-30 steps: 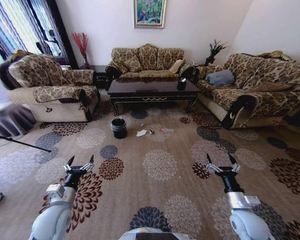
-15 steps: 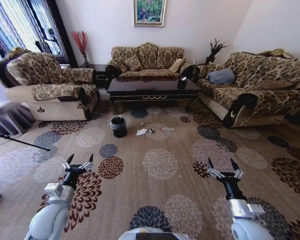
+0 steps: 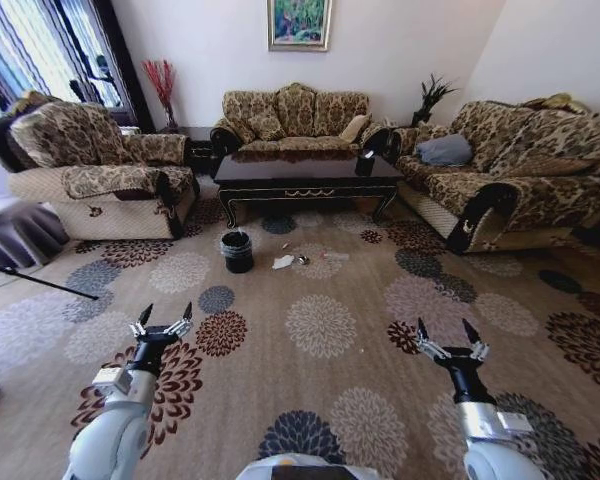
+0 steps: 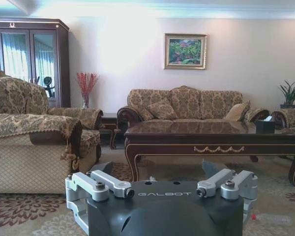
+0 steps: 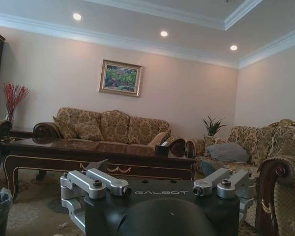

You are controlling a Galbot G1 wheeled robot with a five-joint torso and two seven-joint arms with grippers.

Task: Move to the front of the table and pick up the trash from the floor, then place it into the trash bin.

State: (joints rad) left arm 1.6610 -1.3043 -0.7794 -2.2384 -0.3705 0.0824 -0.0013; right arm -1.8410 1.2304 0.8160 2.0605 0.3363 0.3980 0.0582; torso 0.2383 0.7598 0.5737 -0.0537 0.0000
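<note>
Left gripper [image 3: 162, 325]: jaws spread, holding nothing, hovering over the carpet [image 3: 320, 330] well short of the table [image 3: 305, 178]. Right gripper [image 3: 447, 343]: jaws likewise spread and empty, at a matching stand-off from the table.

Trash [image 3: 283, 262]: a white tissue lies on the carpet just in front of the table, with a small wrapper [image 3: 301, 261] beside it and a clear bottle [image 3: 332, 257] a little further to the robot's right. Trash bin [image 3: 237, 252]: stands upright on the carpet near the table's front left leg, just left of the tissue.

Assessment: the approach is not finished; no pick has begun.

Risks: the bin sits close to the litter, so a drive line drifting left could knock it over. The pieces are small and flat on patterned carpet; a shallow reach may miss or push them under the table. The bottle could roll if nudged.

Clearance: open carpet lies between robot and table. An armchair [image 3: 90, 165] flanks the table's left, a sofa [image 3: 500, 175] its right, narrowing the lane near the table's front edge.
</note>
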